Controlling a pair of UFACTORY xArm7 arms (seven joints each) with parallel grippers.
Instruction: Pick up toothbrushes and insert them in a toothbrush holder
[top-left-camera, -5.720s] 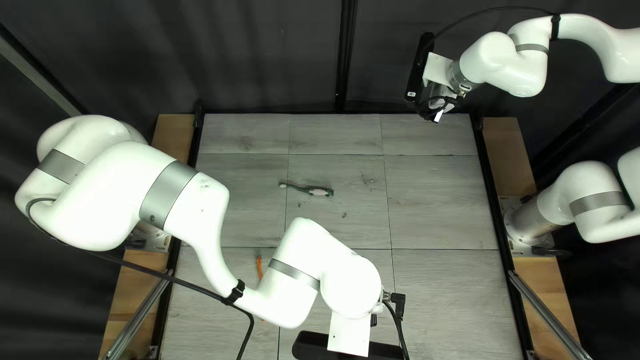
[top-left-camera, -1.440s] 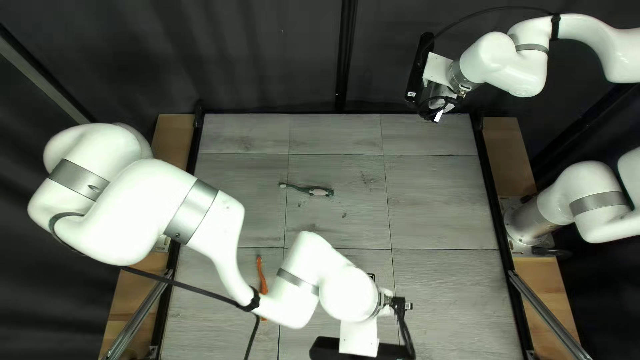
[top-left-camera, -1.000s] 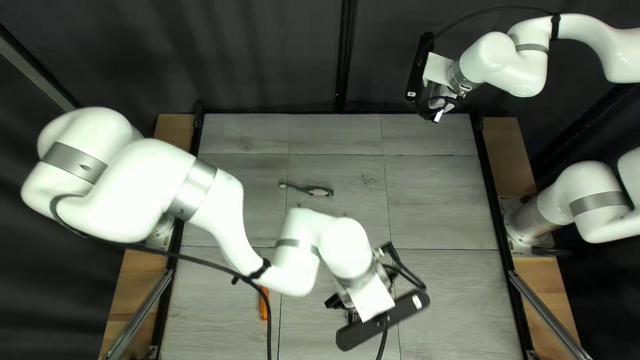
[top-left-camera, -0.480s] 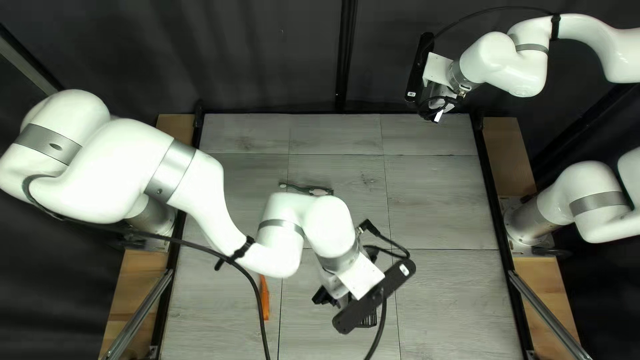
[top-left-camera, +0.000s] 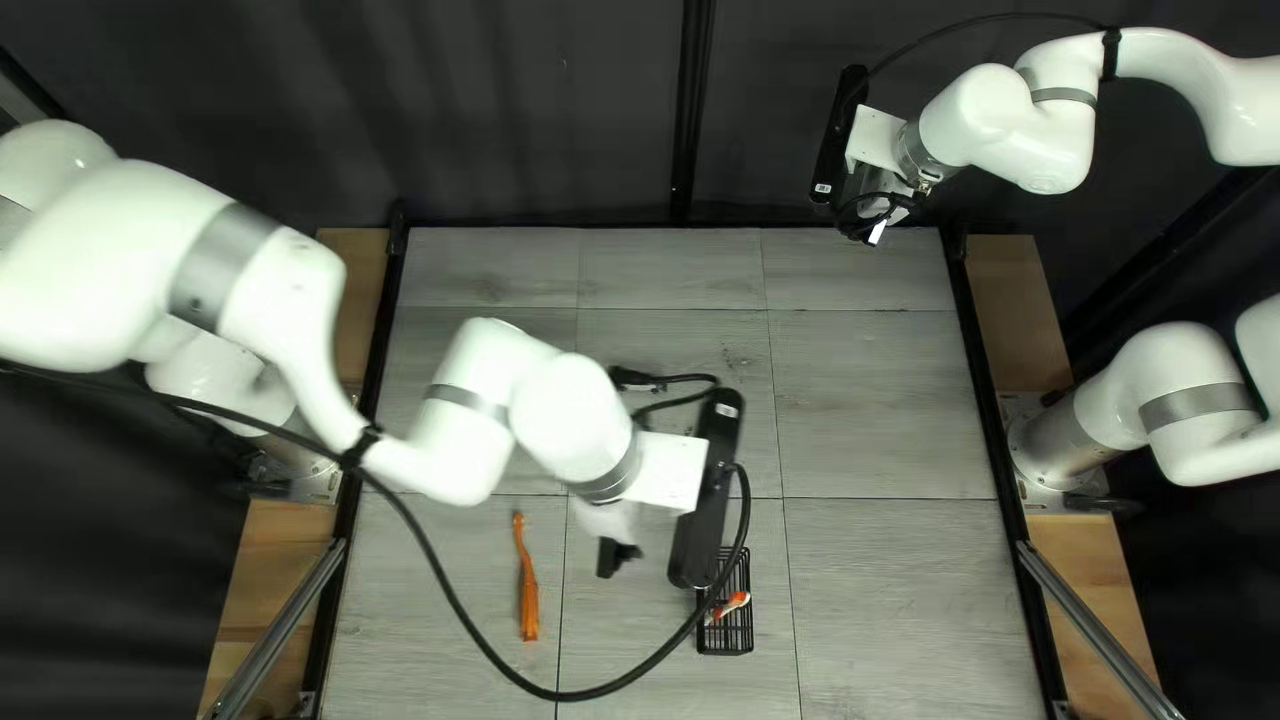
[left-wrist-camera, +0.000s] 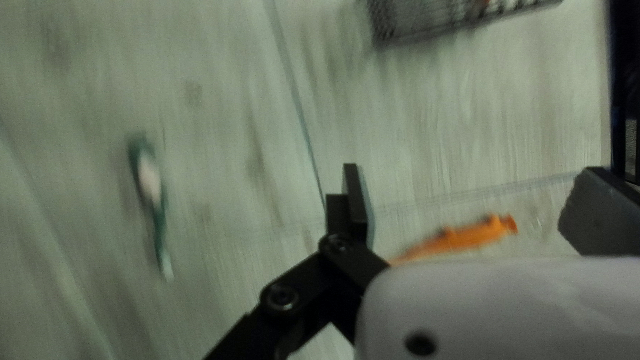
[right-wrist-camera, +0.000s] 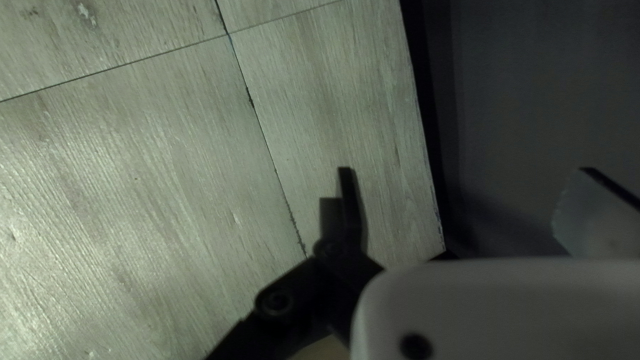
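The fingers (left-wrist-camera: 360, 200) of your left gripper (top-left-camera: 614, 558) stand wide apart above the table (top-left-camera: 894, 600). In the left wrist view, the orange toothbrush (left-wrist-camera: 467, 237) shows between them, lying down on the table, its thin end partly hidden. The green toothbrush (left-wrist-camera: 150, 181), with its pink patch, lies beside the gripper, and the holder (left-wrist-camera: 427, 30) is ahead of it.

From the top left view, you have the holder near the bottom, a black wire basket with a small red-and-white thing (top-left-camera: 731, 608) slanting in it, probably a toothbrush. Your left arm's cable (top-left-camera: 587, 696) crosses over the holder. The orange one lies well apart from it, toward your left arm's base.

Your right gripper (top-left-camera: 878, 220) is over by the table's far edge, its fingers (right-wrist-camera: 350, 203) spread too, with the dark curtain (right-wrist-camera: 540, 100) beyond.
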